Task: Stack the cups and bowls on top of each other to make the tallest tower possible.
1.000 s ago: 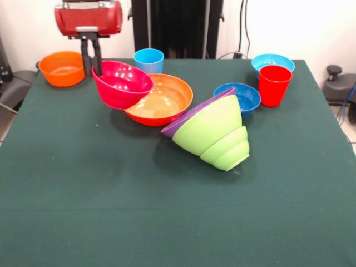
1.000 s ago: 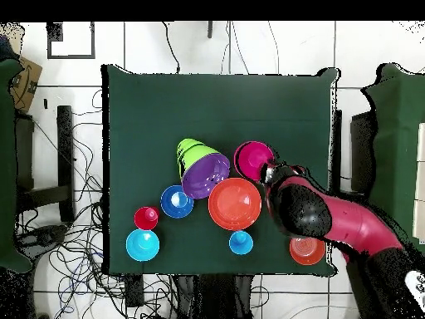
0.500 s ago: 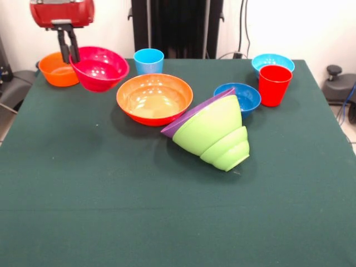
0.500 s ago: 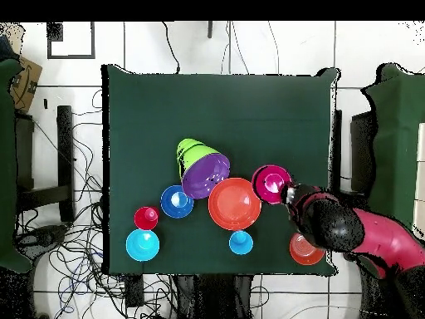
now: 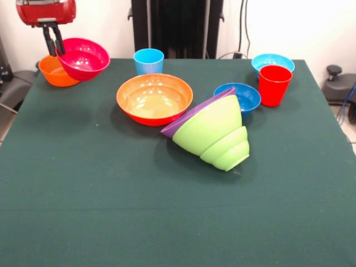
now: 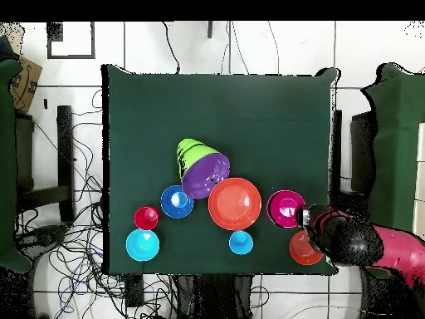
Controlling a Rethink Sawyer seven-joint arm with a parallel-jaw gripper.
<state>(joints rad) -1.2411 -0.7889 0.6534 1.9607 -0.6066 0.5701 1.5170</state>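
Note:
My gripper (image 5: pixel 54 48) is shut on the rim of the magenta-red bowl (image 5: pixel 83 58) and holds it tilted in the air, close to the small orange bowl (image 5: pixel 54 72) at the table's far left corner. In the overhead view the gripper (image 6: pixel 304 218) and the magenta-red bowl (image 6: pixel 285 208) are beside the small orange bowl (image 6: pixel 302 249). The large orange bowl (image 5: pixel 154 98) stands upright. The purple bowl (image 5: pixel 192 114) lies on its side with three lime green bowls (image 5: pixel 214 132) nested over it. The dark blue bowl (image 5: pixel 238 97), red cup (image 5: pixel 274 84), light blue bowl (image 5: pixel 272 60) and light blue cup (image 5: pixel 148 60) stand apart.
The green table (image 5: pixel 167 211) has its whole near half free of objects. The robot's black pedestal (image 5: pixel 177 28) stands behind the far edge. Cables and chairs surround the table in the overhead view.
The gripper has carried the magenta-red bowl left in the front view, toward the small orange bowl. Everything else is unmoved.

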